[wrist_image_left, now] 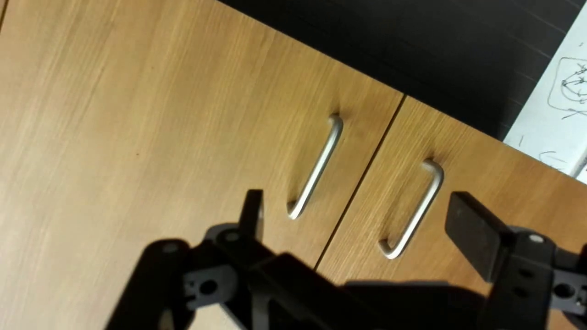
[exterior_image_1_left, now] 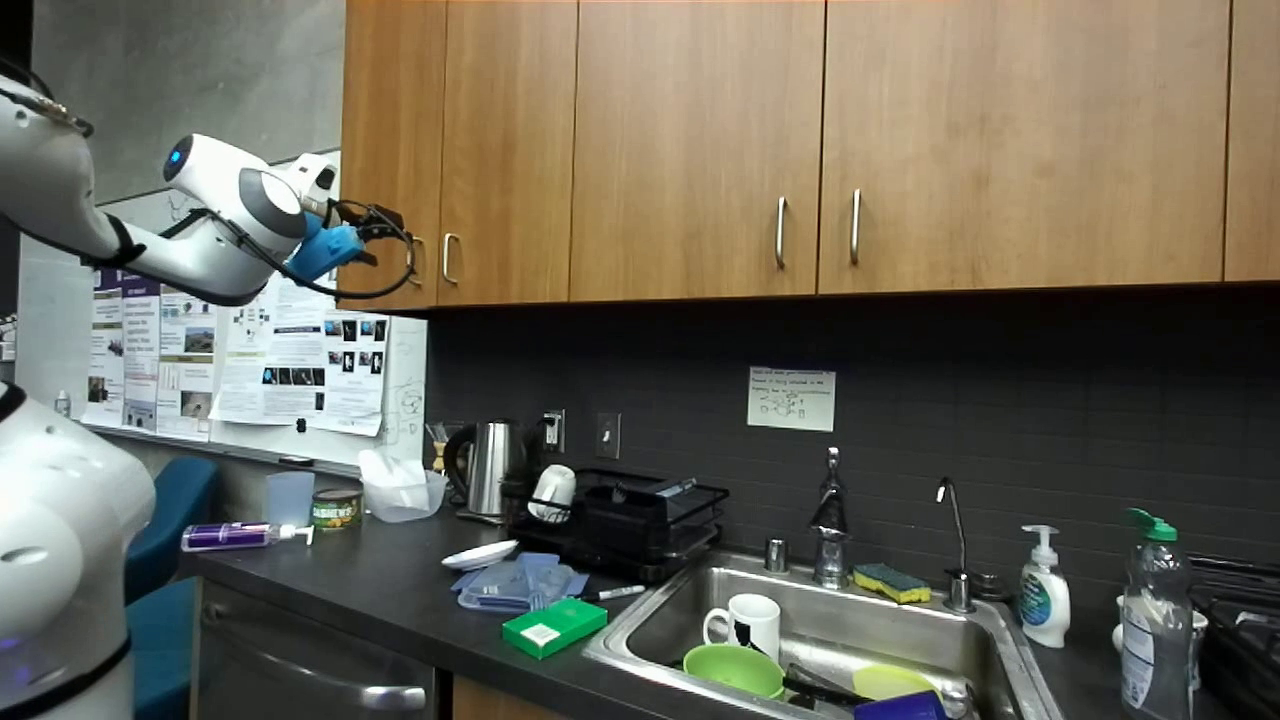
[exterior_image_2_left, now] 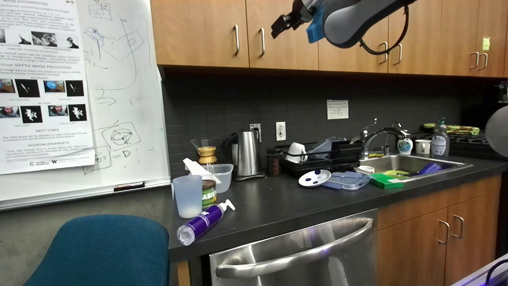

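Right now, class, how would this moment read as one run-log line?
tool: open, holding nothing | ahead: two cabinet handles, ungripped | cabinet doors: shut | purple bottle: lying on counter

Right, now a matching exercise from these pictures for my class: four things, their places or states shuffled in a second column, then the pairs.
Things
1. black two-fingered claw
2. purple plastic pump bottle
3. green rectangular box
4. yellow-and-green sponge

Places or states
A. at the wall-side edge of the steel sink
B. on the dark countertop beside the sink
C. open, facing silver metal cabinet handles
D. lying by a translucent plastic cup

Pairs: 1-C, 2-D, 3-B, 4-A
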Robot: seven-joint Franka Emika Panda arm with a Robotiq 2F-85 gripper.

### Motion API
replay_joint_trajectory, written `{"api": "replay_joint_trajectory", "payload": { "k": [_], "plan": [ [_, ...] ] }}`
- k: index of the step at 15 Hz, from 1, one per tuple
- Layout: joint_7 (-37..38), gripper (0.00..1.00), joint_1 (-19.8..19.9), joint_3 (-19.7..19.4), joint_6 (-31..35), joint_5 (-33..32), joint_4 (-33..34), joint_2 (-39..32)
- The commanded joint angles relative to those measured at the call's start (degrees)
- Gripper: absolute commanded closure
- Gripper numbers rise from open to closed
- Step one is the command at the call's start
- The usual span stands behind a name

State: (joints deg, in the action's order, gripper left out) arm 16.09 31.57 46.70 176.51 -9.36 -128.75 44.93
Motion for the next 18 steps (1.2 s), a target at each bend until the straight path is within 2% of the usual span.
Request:
{"api": "replay_joint_trajectory", "payload": {
  "k": [1, 4, 10, 18],
  "plan": [
    [0.8, 0.0, 5.4, 3.2, -1.6, 0.8, 6.2, -1.7],
    [0.8, 0.0, 7.6, 5.6, -3.0, 1.1, 9.3, -2.6],
    [1.5, 0.0, 9.2, 8.7, -6.0, 1.0, 13.8, -4.5],
    [2.8, 0.0, 17.6, 13.8, -11.9, -0.2, 22.5, -9.3]
  ]
}}
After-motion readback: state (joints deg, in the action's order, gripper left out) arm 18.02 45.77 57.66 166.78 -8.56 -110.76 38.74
